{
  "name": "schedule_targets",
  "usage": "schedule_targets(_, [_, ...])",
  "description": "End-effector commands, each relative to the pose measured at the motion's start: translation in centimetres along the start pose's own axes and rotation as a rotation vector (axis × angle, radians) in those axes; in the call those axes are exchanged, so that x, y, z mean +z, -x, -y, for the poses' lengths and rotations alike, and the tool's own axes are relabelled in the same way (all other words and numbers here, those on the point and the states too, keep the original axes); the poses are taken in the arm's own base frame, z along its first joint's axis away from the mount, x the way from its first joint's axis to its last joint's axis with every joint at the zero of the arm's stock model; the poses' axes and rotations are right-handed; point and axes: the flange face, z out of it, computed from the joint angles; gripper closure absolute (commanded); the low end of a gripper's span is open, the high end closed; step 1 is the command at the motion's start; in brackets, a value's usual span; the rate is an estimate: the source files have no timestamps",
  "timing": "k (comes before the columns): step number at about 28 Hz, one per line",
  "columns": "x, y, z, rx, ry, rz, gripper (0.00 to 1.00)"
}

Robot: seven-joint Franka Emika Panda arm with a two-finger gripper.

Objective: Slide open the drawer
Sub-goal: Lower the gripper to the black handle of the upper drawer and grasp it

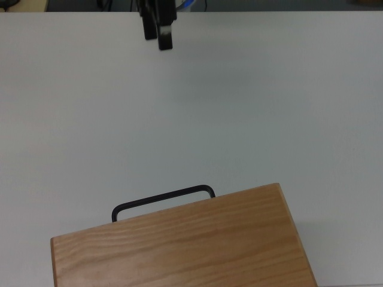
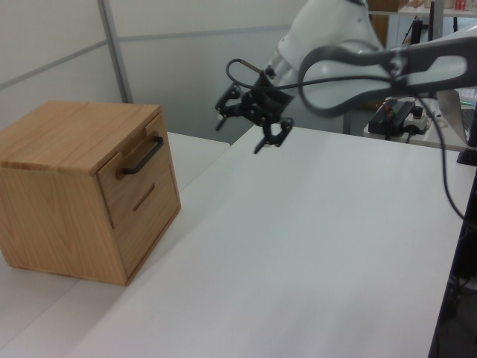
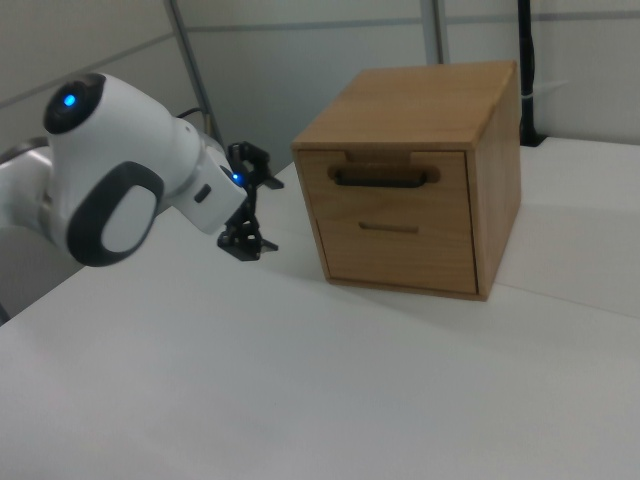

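We found the drawer (image 3: 391,181) fully seated in the upper front of the wooden cabinet (image 2: 52,200), its front panel flush with the cabinet face. Its black bar handle (image 1: 163,201) stood out from the panel; in the top view the handle projected past the edge of the cabinet's top board (image 1: 179,245). A second, lower drawer front (image 3: 400,245) with a thin slot pull sat below it, also closed.

The cabinet rested on the white table (image 2: 313,246), toward the left view's left side. The gripper (image 2: 246,128) hung above the table, well apart from the cabinet and touching nothing. In the left view its two fingers (image 2: 267,142) stood spread, with a clear gap between them and nothing held. The arm (image 2: 350,56) was tilted so the fingers pointed roughly toward the cabinet's front. In the right view the gripper (image 3: 252,205) appeared to the right view's left of the cabinet, near handle height, with the white arm body (image 3: 120,170) behind it.
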Motion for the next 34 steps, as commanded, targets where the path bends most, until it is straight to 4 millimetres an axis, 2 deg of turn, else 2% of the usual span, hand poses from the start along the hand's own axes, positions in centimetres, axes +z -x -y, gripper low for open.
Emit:
schedule_targets(1, [5.1, -1.3, 2.6, 0.111, -0.047, 0.003, 0.0])
schedule_targets(5, [7.5, -2.2, 4.2, 0.127, -0.057, 0.01, 0.0])
schedule_targets(8, [10.2, -3.0, 5.0, 0.132, -0.05, 0.017, 0.0])
schedule_targets(12, [11.1, -3.7, 6.1, 0.134, -0.083, 0.009, 0.0])
schedule_targets(15, [12.6, -4.2, 6.6, 0.13, -0.126, -0.01, 0.0])
schedule_targets(18, [14.6, -3.5, 7.1, 0.101, -0.155, -0.022, 0.0])
schedule_targets(23, [17.0, -3.8, 7.4, 0.083, -0.176, -0.04, 0.0])
schedule_targets(30, [19.5, -2.7, 8.0, 0.046, -0.207, -0.047, 0.01])
schedule_targets(34, [20.7, -2.3, 8.2, 0.01, -0.204, -0.055, 0.08])
